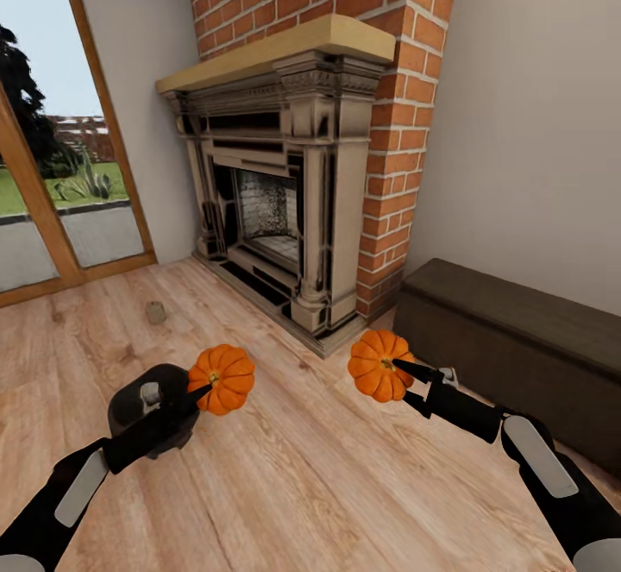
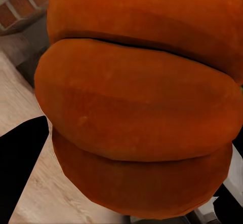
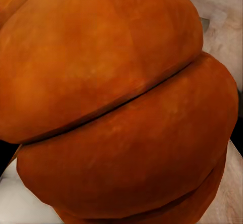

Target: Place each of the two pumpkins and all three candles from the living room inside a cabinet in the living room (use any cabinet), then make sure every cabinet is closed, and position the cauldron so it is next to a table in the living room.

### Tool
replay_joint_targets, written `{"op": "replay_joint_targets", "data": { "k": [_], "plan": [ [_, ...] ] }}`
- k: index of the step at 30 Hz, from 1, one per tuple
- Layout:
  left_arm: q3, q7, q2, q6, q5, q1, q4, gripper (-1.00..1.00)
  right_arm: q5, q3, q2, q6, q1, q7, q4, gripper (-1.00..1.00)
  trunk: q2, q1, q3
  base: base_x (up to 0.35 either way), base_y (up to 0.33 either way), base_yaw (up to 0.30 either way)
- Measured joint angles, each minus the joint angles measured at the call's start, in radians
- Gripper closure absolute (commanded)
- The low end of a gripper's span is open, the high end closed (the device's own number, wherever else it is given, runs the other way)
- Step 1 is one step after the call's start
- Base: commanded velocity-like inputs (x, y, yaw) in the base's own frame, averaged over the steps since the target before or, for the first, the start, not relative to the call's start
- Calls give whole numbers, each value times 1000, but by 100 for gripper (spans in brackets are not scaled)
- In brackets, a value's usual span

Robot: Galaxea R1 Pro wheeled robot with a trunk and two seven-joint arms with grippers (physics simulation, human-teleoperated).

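Note:
Each gripper holds one orange ribbed pumpkin above the wood floor. My left gripper (image 1: 203, 391) is shut on the left pumpkin (image 1: 222, 378), which looms close in the left wrist view (image 2: 136, 107). My right gripper (image 1: 400, 368) is shut on the right pumpkin (image 1: 378, 366), also seen very near in the right wrist view (image 3: 116, 102). A small beige candle (image 1: 155, 312) lies on the floor ahead of the left arm. The black cauldron (image 1: 142, 406) stands on the floor, partly hidden under my left arm. The low dark-brown cabinet (image 1: 517, 335) runs along the right wall, its front closed.
A stone fireplace (image 1: 276, 210) with a brick chimney (image 1: 379, 63) stands straight ahead. A glass door with a wooden frame (image 1: 52, 192) fills the left wall. Wood floor (image 1: 293, 468) stretches between the arms.

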Motion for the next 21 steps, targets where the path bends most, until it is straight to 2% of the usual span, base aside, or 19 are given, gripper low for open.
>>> {"op": "replay_joint_targets", "data": {
  "k": [4,8,12,21],
  "plan": [
    [3,-7,0,-1,0,0,0,100,-7,0,0,2,0,0,0,100,1,-1,12,0,0,-217],
    [4,-70,1,0,0,0,1,100,-10,0,0,3,0,-1,0,100,1,-1,17,0,0,-216],
    [4,-89,1,-2,-4,0,2,100,-11,0,0,3,0,-1,0,100,1,-1,21,-34,0,-167],
    [2,-92,0,-3,-8,0,2,100,-7,0,0,2,0,-1,0,100,1,0,23,-280,-14,-19]
  ]
}}
